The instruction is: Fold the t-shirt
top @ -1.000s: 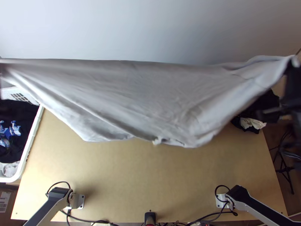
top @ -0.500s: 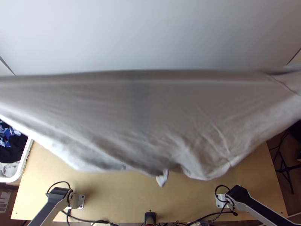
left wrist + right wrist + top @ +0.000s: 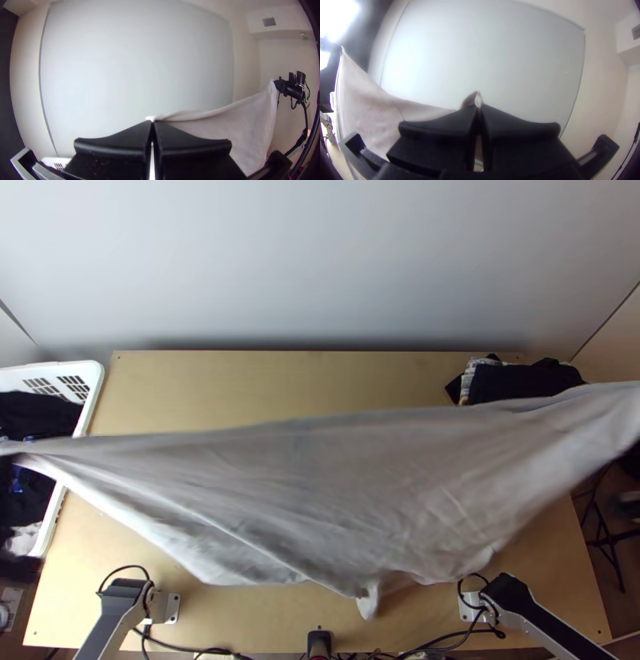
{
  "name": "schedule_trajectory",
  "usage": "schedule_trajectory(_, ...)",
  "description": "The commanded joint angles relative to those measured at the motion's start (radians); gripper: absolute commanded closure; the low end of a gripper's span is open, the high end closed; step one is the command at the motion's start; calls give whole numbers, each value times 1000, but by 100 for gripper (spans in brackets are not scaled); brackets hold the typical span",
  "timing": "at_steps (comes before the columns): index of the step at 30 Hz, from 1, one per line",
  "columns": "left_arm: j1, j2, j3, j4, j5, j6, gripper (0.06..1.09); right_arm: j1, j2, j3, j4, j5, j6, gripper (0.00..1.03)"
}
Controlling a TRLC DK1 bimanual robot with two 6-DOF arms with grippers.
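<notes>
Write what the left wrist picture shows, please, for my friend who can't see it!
A pale grey-white cloth t-shirt hangs stretched in the air, one end pinched in the left arm's wide, flat black fingers and the other in the right arm's black fingers. Behind is a big, smooth, pale bluish-white panel.

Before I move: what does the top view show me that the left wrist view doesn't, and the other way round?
Top view: the bare wooden tabletop, both arm bases, and a pile of dark clothes at the far right corner.

Left wrist view: the left gripper, its jaws closed on a gathered bit of the t-shirt; the right gripper at the cloth's other end; a wall vent.

Both: the t-shirt stretched between the arms, the white basket, and the big pale panel behind.
</notes>
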Motion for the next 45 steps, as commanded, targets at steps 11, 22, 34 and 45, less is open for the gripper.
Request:
schedule_trajectory(11,13,-45,-581,65,105,8,105,11,83,-443,214,-58,67,100)
schedule_trajectory(22,-6,292,-741,442,60,-3,105,-198,401,-471,475,-199,85,100)
schedule_trajectory(34,13,771,-606,763,14,8,105,-310,749,-325,618,-213,119,100)
schedule_trajectory(45,19,1084,-463,904,-16,-1,105,-319,930,-284,688,-212,93,100)
